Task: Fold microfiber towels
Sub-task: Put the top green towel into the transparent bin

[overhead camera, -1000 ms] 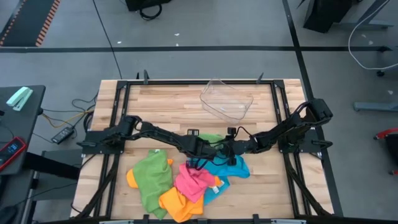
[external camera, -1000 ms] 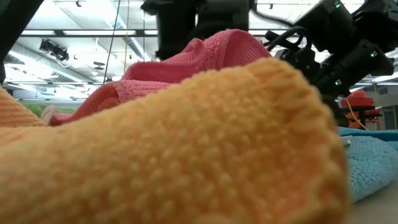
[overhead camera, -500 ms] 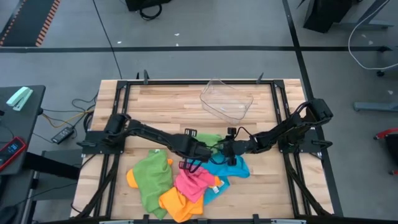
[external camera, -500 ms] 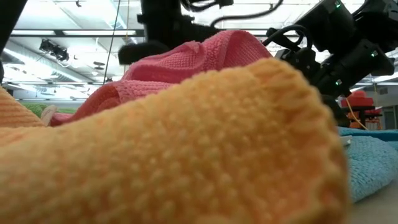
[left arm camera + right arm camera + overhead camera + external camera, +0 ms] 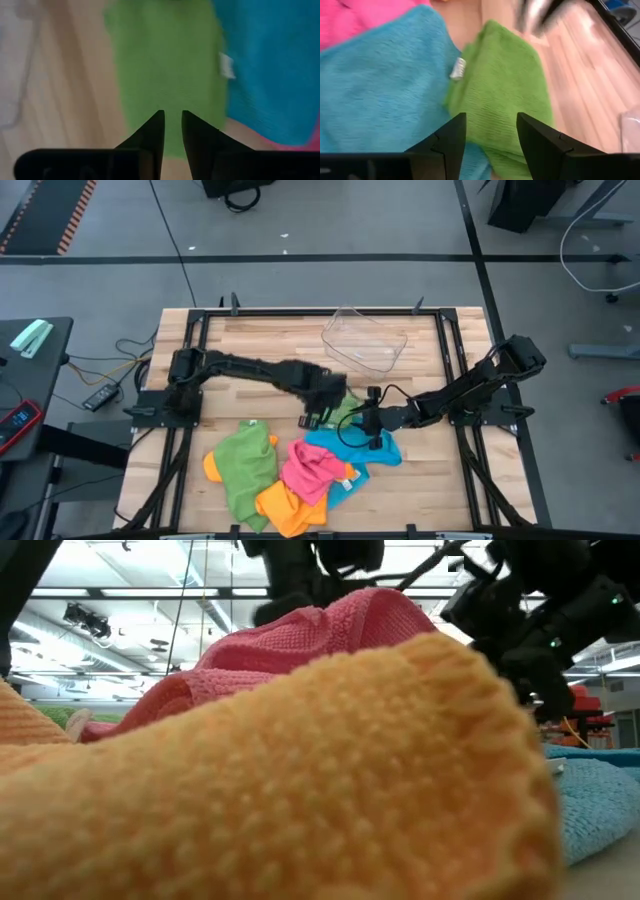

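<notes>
Your towels sit toward the front of the table (image 5: 260,345). A green towel (image 5: 347,409) lies flat near the middle, one edge tucked beside a blue towel (image 5: 375,452) that carries a small white tag (image 5: 457,69). In front of those, a pink towel (image 5: 312,470) is bunched on top of the blue one, an orange towel (image 5: 282,506) is crumpled at the front edge, and a second, larger green towel (image 5: 243,468) lies rumpled to the left of the pink one. From table height, the orange and pink cloths fill much of the view.

Your left gripper (image 5: 322,412) hangs over the left edge of the flat green towel; in its wrist view the two fingers (image 5: 152,131) stand close together with a thin gap between them, nothing caught there, above the green cloth.

Your right gripper (image 5: 362,421) is just beside it, over the spot where green meets blue. Its fingers (image 5: 540,135) are spread apart, and nothing is held between them.

A clear plastic tray (image 5: 365,340) rests near the back of the table, well apart from the cloths.
</notes>
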Robot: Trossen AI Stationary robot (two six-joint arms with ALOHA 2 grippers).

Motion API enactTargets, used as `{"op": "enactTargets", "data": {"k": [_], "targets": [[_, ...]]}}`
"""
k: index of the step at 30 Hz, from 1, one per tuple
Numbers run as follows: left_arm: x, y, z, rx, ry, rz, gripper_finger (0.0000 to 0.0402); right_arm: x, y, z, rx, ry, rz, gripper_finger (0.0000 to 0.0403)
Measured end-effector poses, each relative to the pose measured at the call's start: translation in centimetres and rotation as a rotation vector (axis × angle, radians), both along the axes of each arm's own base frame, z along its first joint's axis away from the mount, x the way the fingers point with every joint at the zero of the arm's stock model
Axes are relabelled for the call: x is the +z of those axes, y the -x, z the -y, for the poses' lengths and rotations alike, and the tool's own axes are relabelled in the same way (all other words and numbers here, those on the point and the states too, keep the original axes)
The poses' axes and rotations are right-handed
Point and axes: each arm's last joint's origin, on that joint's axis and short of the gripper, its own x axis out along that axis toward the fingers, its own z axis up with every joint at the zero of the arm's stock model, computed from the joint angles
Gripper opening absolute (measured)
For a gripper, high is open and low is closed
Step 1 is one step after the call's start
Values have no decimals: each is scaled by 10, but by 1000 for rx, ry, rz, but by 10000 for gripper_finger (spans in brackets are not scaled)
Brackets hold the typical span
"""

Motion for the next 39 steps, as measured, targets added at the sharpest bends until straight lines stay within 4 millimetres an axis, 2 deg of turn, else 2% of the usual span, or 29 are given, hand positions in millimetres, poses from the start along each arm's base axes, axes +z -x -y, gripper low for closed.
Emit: {"op": "enactTargets", "data": {"k": [3, 6, 13, 17, 22, 32, 35, 39], "targets": [[1, -3, -18, 13, 67, 35, 89, 0, 1, -4, 16, -1, 0, 184], [-6, -8, -30, 14, 145, 53, 124, 0, 2, -6, 2, 14, 6, 184], [-32, -12, -47, -9, 230, -5, 223, 1, 2, -6, -22, -6, 23, 184], [-46, -13, -56, 1, 293, -40, 254, 0, 2, -6, -31, -19, 20, 184], [-56, -10, -69, 35, 317, -80, 269, 0, 2, -6, -34, -24, 22, 184], [-59, 0, -92, 130, 445, -127, 270, 1, 2, -6, -33, -22, 23, 184], [-69, 0, -95, 159, 549, -153, 270, 1, 2, -6, -32, -22, 23, 184], [-81, -1, -94, 161, 581, -186, 270, 1, 2, -6, -33, -22, 25, 184]]}}
